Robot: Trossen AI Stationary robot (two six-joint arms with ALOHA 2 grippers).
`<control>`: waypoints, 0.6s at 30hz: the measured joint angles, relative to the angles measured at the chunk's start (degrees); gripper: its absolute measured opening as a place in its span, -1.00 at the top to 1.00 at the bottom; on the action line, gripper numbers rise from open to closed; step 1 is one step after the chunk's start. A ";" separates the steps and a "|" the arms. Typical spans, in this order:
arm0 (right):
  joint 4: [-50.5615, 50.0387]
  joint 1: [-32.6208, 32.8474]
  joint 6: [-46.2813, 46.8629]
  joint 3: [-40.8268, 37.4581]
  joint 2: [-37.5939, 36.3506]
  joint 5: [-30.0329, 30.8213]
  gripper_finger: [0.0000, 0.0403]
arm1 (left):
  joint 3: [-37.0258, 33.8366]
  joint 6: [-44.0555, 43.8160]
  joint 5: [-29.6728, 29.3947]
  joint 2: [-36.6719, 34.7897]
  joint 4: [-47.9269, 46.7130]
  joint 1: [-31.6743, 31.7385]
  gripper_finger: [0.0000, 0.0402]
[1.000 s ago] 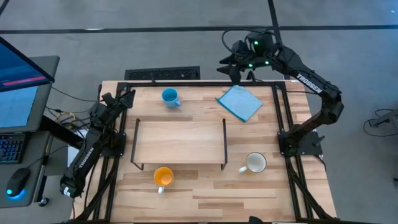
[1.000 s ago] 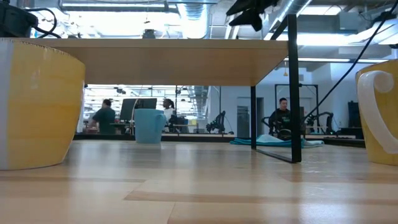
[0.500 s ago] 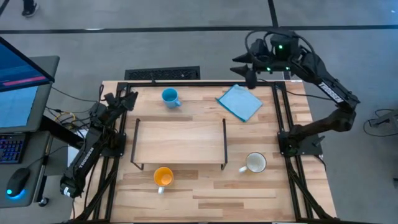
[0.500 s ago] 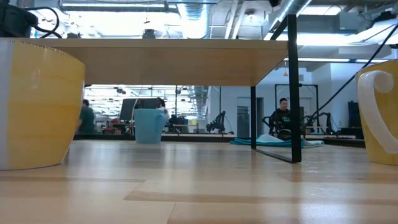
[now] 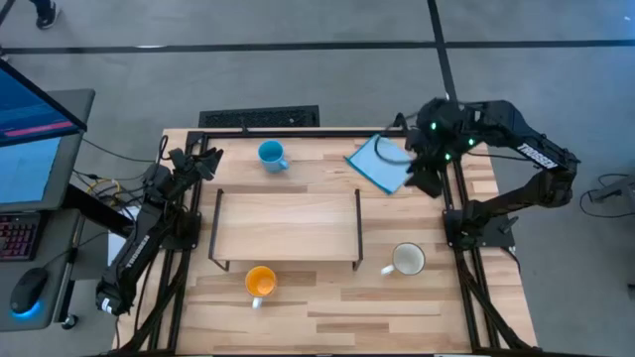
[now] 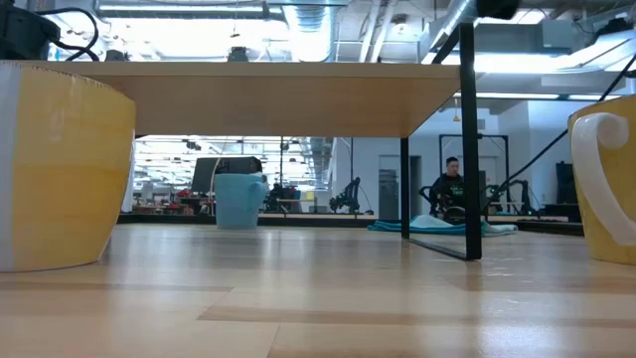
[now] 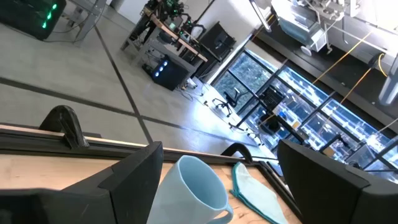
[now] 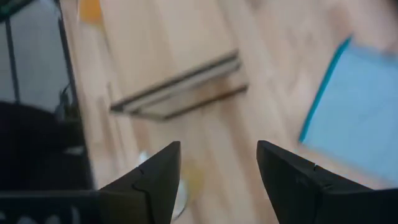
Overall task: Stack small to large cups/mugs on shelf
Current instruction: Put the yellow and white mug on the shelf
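Note:
The blue mug [image 5: 270, 155] stands on the table's far side, left of centre, on its base. The orange mug [image 5: 260, 282] stands near the front edge and the white mug [image 5: 408, 260] at the right, both upright. The shelf [image 5: 288, 226], a light-wood board on black wire legs, stands mid-table with nothing on it. My left gripper [image 5: 203, 159] hangs open and level at the far left, pointing at the blue mug [image 7: 189, 193], a little short of it. My right gripper [image 5: 425, 177] hovers open, tipped down, over the table's far right beside the blue cloth.
A flat blue cloth [image 5: 381, 164] lies at the far right, partly under my right gripper. A black frame runs along the table's edges [image 5: 451, 188]. Bare wood lies between the shelf and the white mug. People sit in the room beyond [image 6: 452, 189].
My right gripper has swung from beyond the table's far edge toward the right and near sides, ending above the cloth's right edge, and has tipped downward. It has stayed open. The mugs and the shelf have not moved.

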 joint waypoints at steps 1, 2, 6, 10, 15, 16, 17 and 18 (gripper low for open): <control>-0.56 1.83 1.41 0.00 0.00 1.01 -0.16 | 0.02 0.00 -0.02 0.00 0.00 0.00 -0.53; -1.02 3.59 2.48 0.00 0.00 2.28 -0.16 | 0.01 0.01 -0.04 -0.01 0.00 0.00 -0.53; -1.55 9.75 7.17 0.00 0.02 8.69 -0.15 | 0.00 0.02 -0.07 -0.01 -0.02 0.00 -0.53; -1.54 14.54 14.18 -1.80 -0.02 13.47 -0.12 | 0.00 0.02 -0.08 -0.01 -0.05 0.00 -0.53; -1.45 19.07 21.57 -10.98 -0.93 14.55 -0.07 | 0.00 0.03 0.41 0.00 -0.05 0.00 -0.53; -1.32 19.98 22.09 -13.37 -1.35 14.59 -0.07 | 0.00 0.02 0.49 0.00 -0.05 0.00 -0.53; -0.81 20.80 22.66 -15.93 -1.77 14.59 -0.06 | 0.00 0.04 0.56 -0.01 -0.05 0.00 -0.53; 0.07 21.51 23.52 -18.04 -2.13 14.57 -0.06 | 0.00 0.04 0.57 0.00 -0.05 0.01 -0.53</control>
